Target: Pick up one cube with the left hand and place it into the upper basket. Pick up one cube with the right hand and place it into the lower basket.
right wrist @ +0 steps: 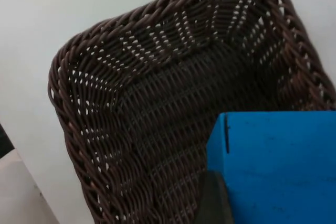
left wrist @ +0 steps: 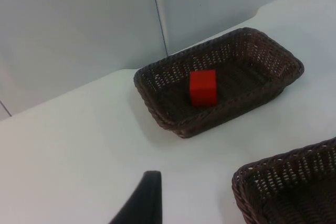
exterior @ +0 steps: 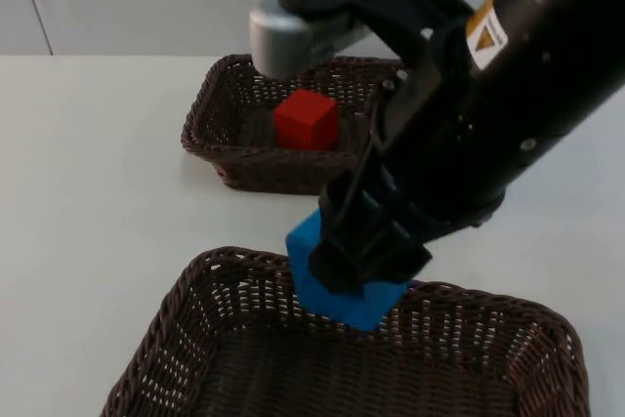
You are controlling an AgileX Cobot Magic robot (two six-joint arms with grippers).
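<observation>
My right gripper [exterior: 357, 263] is shut on a blue cube [exterior: 344, 296] and holds it tilted just above the far rim of the lower wicker basket [exterior: 227, 263]. In the right wrist view the blue cube [right wrist: 278, 166] hangs over the lower basket's [right wrist: 79, 61] bare woven floor. A red cube [exterior: 306, 119] sits upright inside the upper basket [exterior: 207, 132]. My left gripper [left wrist: 143, 205] waits back over the white table, some way off from the upper basket [left wrist: 157, 103] with the red cube [left wrist: 203, 87] in it.
The right arm's bulk hides the right end of the upper basket in the top view. A corner of the lower basket [left wrist: 283, 182] shows in the left wrist view. White table top [exterior: 88, 192] stretches left of both baskets; the grey wall [left wrist: 79, 24] stands behind.
</observation>
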